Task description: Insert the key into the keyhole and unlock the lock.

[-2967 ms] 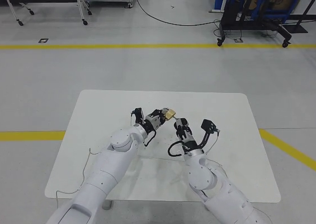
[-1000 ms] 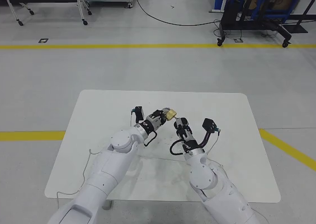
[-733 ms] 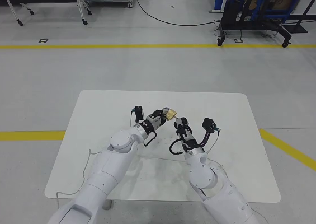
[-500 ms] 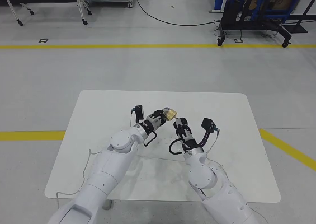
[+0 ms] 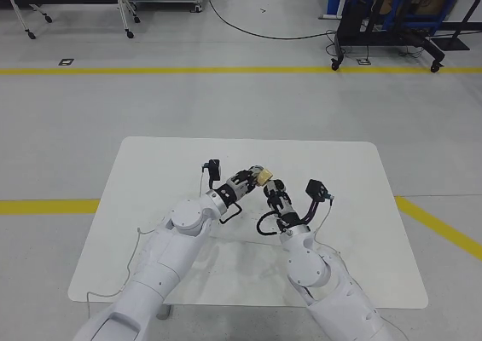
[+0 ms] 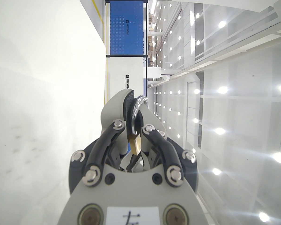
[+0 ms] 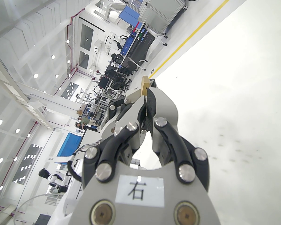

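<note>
Lock (image 5: 263, 176) is held above the middle of the table (image 5: 159, 166). Its silver shackle (image 6: 141, 101) is clamped between the closed fingers of the left gripper (image 5: 247, 180), and its brass body is turned to the right, toward the right gripper (image 5: 271, 191). The right gripper's fingers are pressed together on a thin piece, taken to be the key (image 7: 145, 111), though little of it can be made out between the pads.

Over the last three seconds the two grippers have been brought closer. The lock has been carried slightly to the right, and the right gripper has been nudged left and farther. A gap that was plain is now nearly closed, and the brass body is seen just beyond the right fingertips.

Insertion is therefore judged to be at hand, though not confirmed. Whether the key tip has met the keyhole cannot be told, and the turn to unlock is judged still to come.
</note>
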`<action>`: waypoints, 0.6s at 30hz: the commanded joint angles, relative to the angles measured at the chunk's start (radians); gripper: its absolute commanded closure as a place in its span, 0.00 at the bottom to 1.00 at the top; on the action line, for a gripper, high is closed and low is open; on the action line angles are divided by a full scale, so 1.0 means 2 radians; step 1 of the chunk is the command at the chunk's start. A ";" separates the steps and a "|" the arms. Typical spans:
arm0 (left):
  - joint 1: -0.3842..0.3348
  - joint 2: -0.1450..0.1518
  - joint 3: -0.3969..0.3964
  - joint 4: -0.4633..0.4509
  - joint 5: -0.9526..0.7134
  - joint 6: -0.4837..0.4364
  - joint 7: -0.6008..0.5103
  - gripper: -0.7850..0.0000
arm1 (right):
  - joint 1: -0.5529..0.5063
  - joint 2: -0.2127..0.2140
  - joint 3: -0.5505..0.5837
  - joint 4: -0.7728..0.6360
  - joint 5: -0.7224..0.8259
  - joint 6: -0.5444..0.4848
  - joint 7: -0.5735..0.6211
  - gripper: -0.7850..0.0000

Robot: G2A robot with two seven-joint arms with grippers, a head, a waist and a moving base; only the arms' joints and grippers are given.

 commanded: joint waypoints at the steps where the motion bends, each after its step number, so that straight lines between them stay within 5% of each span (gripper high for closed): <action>1: 0.000 0.000 -0.001 0.000 -0.001 -0.001 0.001 1.00 | -0.002 -0.001 0.004 -0.001 0.004 -0.004 -0.002 0.55; 2: 0.000 0.000 -0.002 0.000 0.000 -0.002 0.003 1.00 | -0.004 -0.001 0.006 -0.002 0.006 -0.006 -0.004 0.15; 3: 0.000 0.000 -0.002 0.000 0.003 -0.004 0.006 1.00 | -0.005 -0.001 0.008 -0.003 0.007 -0.009 -0.005 0.00; 14: 0.002 0.004 -0.003 -0.007 0.083 -0.051 0.069 1.00 | -0.013 0.000 0.019 -0.005 0.016 -0.029 0.007 0.00; 18: 0.004 0.005 0.001 -0.011 0.129 -0.074 0.097 1.00 | -0.024 0.002 0.039 -0.013 0.070 -0.066 0.053 0.00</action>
